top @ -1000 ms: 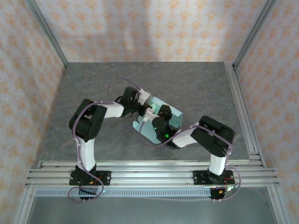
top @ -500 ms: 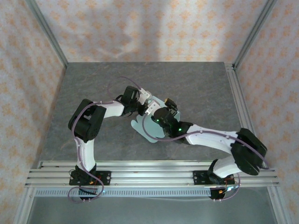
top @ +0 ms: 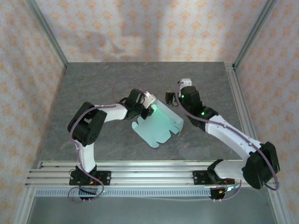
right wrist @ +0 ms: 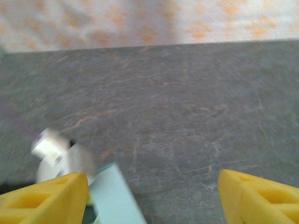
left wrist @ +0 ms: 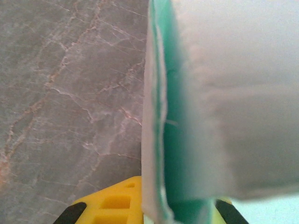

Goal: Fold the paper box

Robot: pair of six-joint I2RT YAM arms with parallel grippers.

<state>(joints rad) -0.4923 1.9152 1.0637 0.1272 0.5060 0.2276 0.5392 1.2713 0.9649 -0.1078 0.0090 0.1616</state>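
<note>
Lying near the middle of the grey marbled table (top: pixel 93 84): one paper box (top: pixel 159 126), not yet fully folded. It is a thin die-cut sheet of pale mint-blue card with rounded flaps along its left and near edges. Its far-left corner is the only part in contact with an arm.

Left gripper (top: pixel 149 106): clenched on that far-left corner. In the wrist view the card's edge (left wrist: pixel 161 140) runs upright between the yellow fingers (left wrist: pixel 112 205), showing a darker green face beside the pale one.

Right gripper (top: pixel 171 99): released, holding nothing, just beyond the sheet's far edge. Its yellow fingers (right wrist: pixel 42 196) are spread wide, with a corner of the card (right wrist: pixel 114 196) showing low between them.
</note>
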